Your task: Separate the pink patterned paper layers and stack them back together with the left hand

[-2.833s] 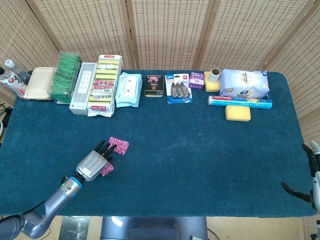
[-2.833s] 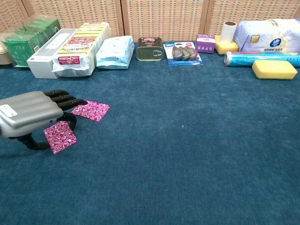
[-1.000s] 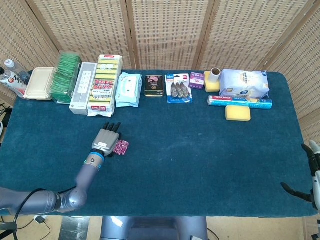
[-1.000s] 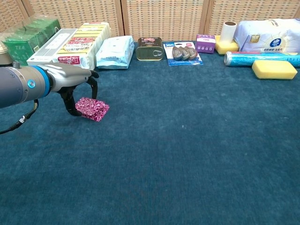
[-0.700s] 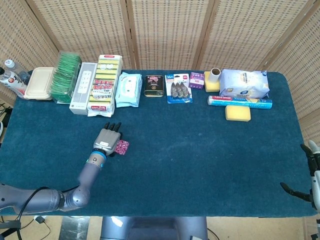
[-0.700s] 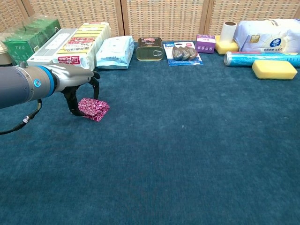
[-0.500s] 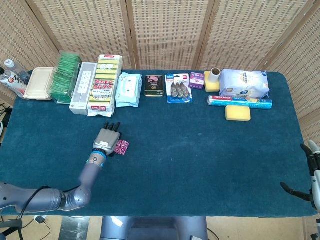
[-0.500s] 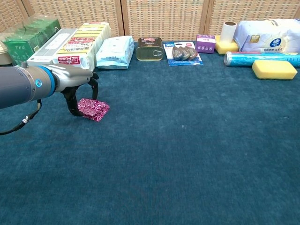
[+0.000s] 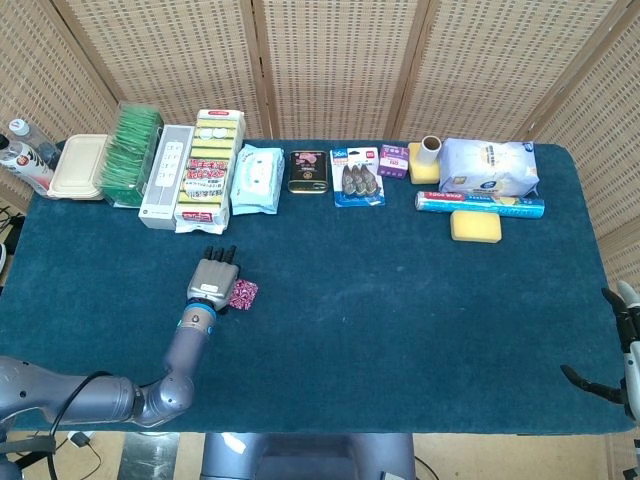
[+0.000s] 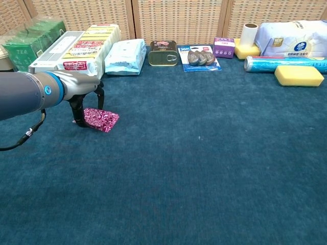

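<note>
One pink patterned paper stack [image 10: 100, 119] lies flat on my blue bench [image 10: 204, 163], in front of the sponge pack [image 10: 84, 50], and I see no second sheet lying apart from it. My left robot hand [image 10: 82, 84] arches over its left edge, fingers [image 10: 77, 109] pointing down at that edge; I cannot tell whether they pinch it. My right robot hand [image 9: 625, 345] shows only partly at the bench's right edge, fingers spread, holding nothing.
</note>
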Tool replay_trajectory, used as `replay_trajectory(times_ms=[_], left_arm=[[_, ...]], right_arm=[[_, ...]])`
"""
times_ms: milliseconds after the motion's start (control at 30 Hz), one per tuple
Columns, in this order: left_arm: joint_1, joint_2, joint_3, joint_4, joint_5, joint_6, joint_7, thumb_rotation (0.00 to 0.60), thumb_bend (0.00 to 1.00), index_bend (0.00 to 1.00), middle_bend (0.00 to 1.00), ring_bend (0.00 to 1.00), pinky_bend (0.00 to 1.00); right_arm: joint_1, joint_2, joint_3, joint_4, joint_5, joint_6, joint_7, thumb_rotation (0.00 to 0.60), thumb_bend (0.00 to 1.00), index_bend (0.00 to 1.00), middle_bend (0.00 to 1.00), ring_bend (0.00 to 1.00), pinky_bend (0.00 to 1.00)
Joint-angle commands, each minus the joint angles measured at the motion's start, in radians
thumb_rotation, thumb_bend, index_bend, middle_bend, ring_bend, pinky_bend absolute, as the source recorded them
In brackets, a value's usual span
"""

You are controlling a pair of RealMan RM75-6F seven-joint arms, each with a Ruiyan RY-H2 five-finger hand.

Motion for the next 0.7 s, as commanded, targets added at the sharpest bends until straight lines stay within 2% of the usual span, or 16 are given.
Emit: replay_trajectory(times_ms=[33, 533, 700], left_arm=[[-0.004, -0.005, -0.002, 0.003, -0.007, 0.007, 0.007, 0.600, 0.25, 0.44, 0.00, 0.04, 0.03], [-0.011, -0.026, 0.005, 0.017, 0.003, 0.027, 0.024, 0.600, 0.25, 0.43, 0.00, 0.04, 0.03], [-0.010, -0.035, 0.006, 0.019, 0.007, 0.032, 0.029, 0.600, 0.24, 0.38, 0.00, 0.04, 0.03]], right_arm=[[0.000, 0.000, 0.000, 0.000, -0.001, 0.000, 0.000, 0.600, 0.01, 0.00, 0.00, 0.00, 0.00], [-0.001, 0.002, 0.001, 0.001, 0.001, 0.002, 0.007, 0.600, 0.01, 0.00, 0.00, 0.00, 0.00], [0.000, 0.004, 0.000, 0.000, 0.001, -0.001, 0.009, 0.600, 0.01, 0.00, 0.00, 0.00, 0.00]])
